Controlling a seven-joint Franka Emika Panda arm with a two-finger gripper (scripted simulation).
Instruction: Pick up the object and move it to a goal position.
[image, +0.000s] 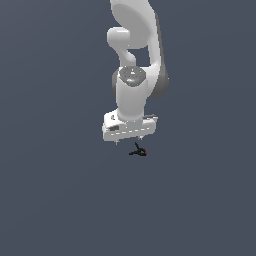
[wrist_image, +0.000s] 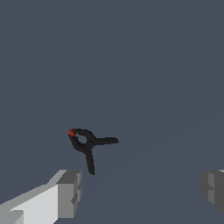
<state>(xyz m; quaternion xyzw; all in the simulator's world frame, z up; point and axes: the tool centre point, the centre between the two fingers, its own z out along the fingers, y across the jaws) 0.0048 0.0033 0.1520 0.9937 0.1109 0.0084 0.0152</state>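
The object (image: 138, 151) is a small black clamp-like item with two thin prongs and a red tip, lying on the dark grey surface. In the exterior view it sits just below my white gripper (image: 129, 142) and slightly toward that view's right. In the wrist view the object (wrist_image: 89, 144) lies beyond my gripper (wrist_image: 142, 188), nearer one grey fingertip (wrist_image: 70, 192) than the other (wrist_image: 213, 189). The jaws stand wide apart and hold nothing. The gripper hovers above the object without touching it.
A plain dark grey surface (image: 60, 200) fills both views. My white arm (image: 135, 60) rises above the gripper in the exterior view. No other object shows.
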